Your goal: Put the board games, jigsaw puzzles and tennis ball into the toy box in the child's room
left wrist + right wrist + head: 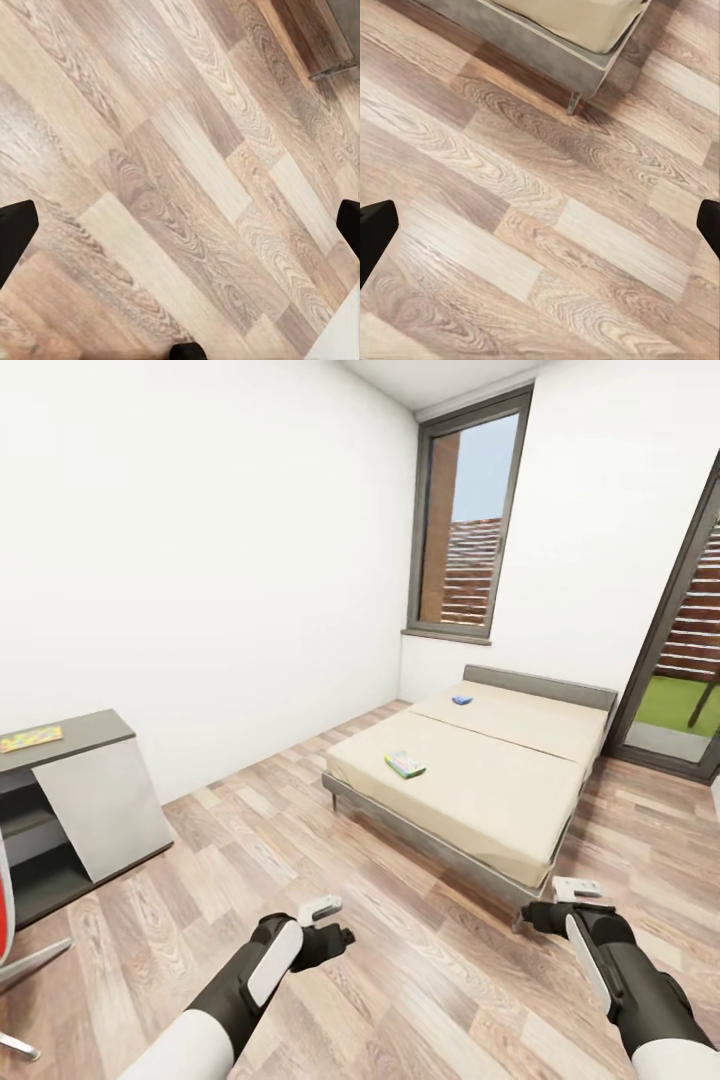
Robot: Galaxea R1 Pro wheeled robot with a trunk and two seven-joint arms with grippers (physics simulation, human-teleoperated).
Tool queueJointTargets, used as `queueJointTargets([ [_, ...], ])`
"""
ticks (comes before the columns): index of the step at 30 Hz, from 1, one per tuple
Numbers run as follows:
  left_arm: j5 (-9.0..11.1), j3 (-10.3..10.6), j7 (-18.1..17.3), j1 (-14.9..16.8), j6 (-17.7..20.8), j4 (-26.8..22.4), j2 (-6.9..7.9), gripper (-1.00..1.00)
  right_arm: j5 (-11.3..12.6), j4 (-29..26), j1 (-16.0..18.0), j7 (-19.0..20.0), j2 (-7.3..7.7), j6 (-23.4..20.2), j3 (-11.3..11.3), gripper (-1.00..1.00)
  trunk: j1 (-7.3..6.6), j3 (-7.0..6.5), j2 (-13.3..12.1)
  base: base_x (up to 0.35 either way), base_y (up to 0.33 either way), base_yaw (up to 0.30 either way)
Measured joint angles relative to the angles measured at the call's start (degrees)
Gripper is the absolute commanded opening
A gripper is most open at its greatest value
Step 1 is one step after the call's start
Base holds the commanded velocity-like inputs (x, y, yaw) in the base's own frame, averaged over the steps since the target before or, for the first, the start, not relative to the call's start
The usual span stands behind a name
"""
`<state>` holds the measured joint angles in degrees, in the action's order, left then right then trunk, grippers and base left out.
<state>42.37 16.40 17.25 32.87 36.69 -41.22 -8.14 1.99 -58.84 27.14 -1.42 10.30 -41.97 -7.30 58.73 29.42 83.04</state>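
Child's room, robot on the plank floor [300, 830] facing the bed [480, 780]; both arms carried nothing.

Bed, far right: 2 board games on mattress – green one [405, 764] nearer, approx. mid-bed; blue one [461, 700] farther, toward headboard, well apart. Table [75, 735], left: dark grey end w/ white cabinet panel; flat multicoloured item [31, 738] on top, type unclear. Red chair [6, 920] at left edge, nearer than the table. Window [470, 510] on far wall, glass door [680, 650] at right. Left gripper [180, 225] and right gripper [540, 225] both spread wide over floor; bed corner and leg [574, 101] just beyond right one.
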Motion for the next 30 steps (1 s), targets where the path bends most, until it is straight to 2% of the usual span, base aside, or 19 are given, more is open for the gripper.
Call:
queueJointTargets([
  [1,0.0,0.0,0.0,-0.2,-0.4,0.0,0.09,1.00,0.1,-0.4,-0.1,0.0,-0.83,0.0,0.7,1.00,-0.01,0.00,0.0,0.149,0.000,-0.013],
  [6,-0.1,0.0,0.2,-0.8,-2.6,0.0,1.03,1.00,0.0,-3.0,-0.2,0.0,-3.14,0.0,2.9,1.00,-0.03,0.01,0.0,0.249,0.000,-0.006],
  [14,0.0,0.2,0.0,-1.2,-4.3,0.0,1.36,1.00,0.3,-4.3,-0.3,0.0,-3.19,0.0,3.4,1.00,-0.03,0.01,0.0,0.329,0.000,-0.001],
  [20,0.1,0.2,0.0,-1.3,-4.5,0.1,1.35,1.00,0.2,-4.7,-0.3,0.0,-3.32,0.1,3.5,1.00,-0.03,0.01,0.0,0.343,0.000,0.000],
  [30,-0.1,0.2,-0.1,-1.3,-4.6,0.7,1.35,1.00,-0.2,-8.5,-1.6,-0.2,-3.88,0.0,3.6,1.00,-0.03,0.01,0.0,0.345,0.000,0.000],
])
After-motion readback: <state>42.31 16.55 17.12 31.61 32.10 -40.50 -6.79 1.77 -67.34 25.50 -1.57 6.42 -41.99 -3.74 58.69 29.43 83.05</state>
